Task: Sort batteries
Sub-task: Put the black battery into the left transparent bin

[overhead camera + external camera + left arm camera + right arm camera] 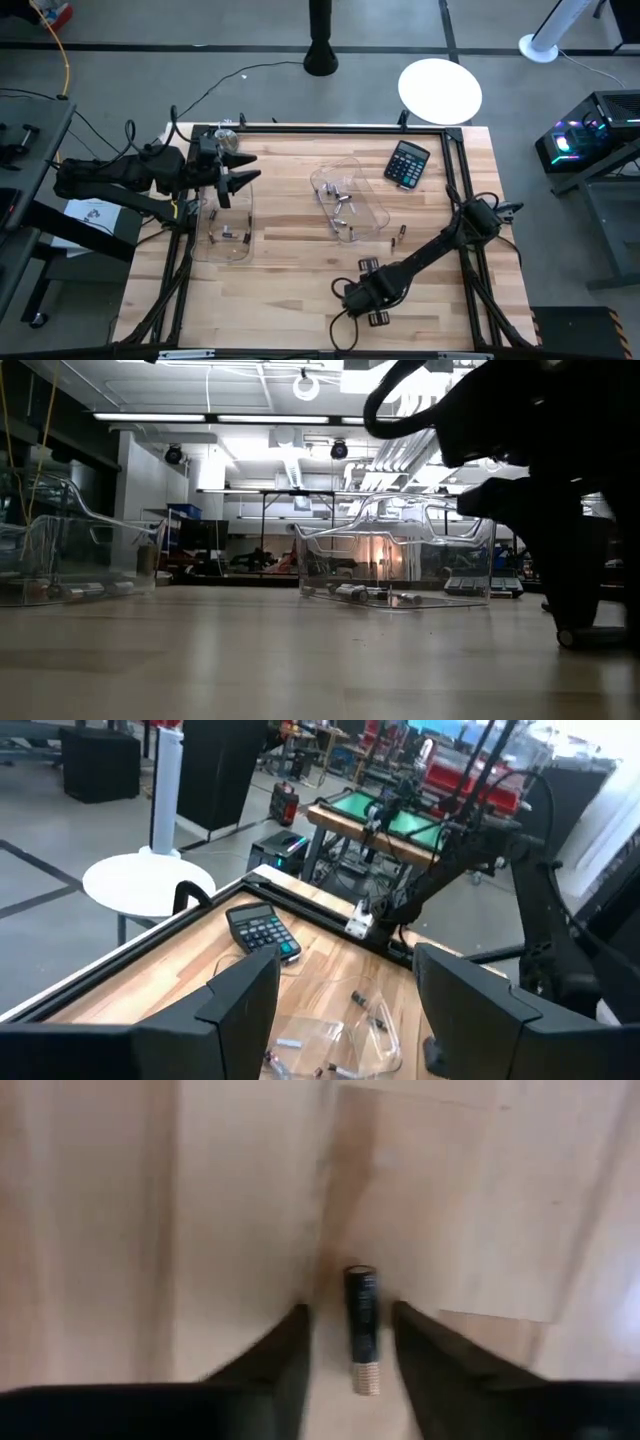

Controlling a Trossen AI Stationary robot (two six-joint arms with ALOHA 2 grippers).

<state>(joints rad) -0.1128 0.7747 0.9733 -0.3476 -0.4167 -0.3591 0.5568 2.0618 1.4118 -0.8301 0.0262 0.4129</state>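
My right gripper hangs low over the table's near middle, open and pointing down. One dark battery with a brassy end lies flat on the wood between its fingers, which stand apart from it on either side. My left gripper is open and raised over the far end of the left clear tray, which holds a few batteries. The middle clear tray holds several silvery batteries, which also show in the low view.
A black calculator lies near the table's far right corner. Loose batteries lie on the wood right of the middle tray and beside my right gripper. In the low view the right arm fills the right side.
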